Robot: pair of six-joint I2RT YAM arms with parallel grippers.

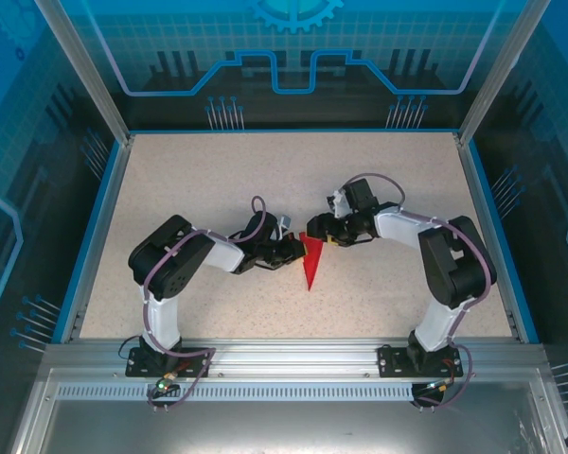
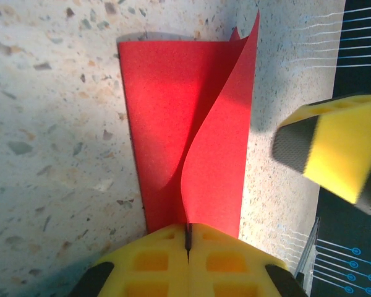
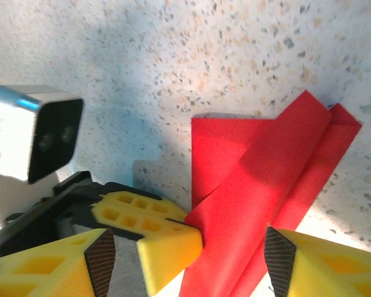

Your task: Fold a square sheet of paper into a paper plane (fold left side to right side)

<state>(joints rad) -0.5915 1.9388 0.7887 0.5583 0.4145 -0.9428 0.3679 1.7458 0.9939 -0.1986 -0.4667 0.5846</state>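
Several folds are done: we see the paper plane (image 1: 310,266) as a narrow red dart mid-table, one flap curling up loose. Left gripper (image 2: 187,234) is clamped on its left edge; right gripper (image 3: 189,258) straddles it, jaws wide. We judge flattening that flap and the final creases remain.

Left gripper (image 1: 296,251) and right gripper (image 1: 324,235) crowd the paper plane (image 1: 310,267) (surrounding table (image 1: 218,180) bare).
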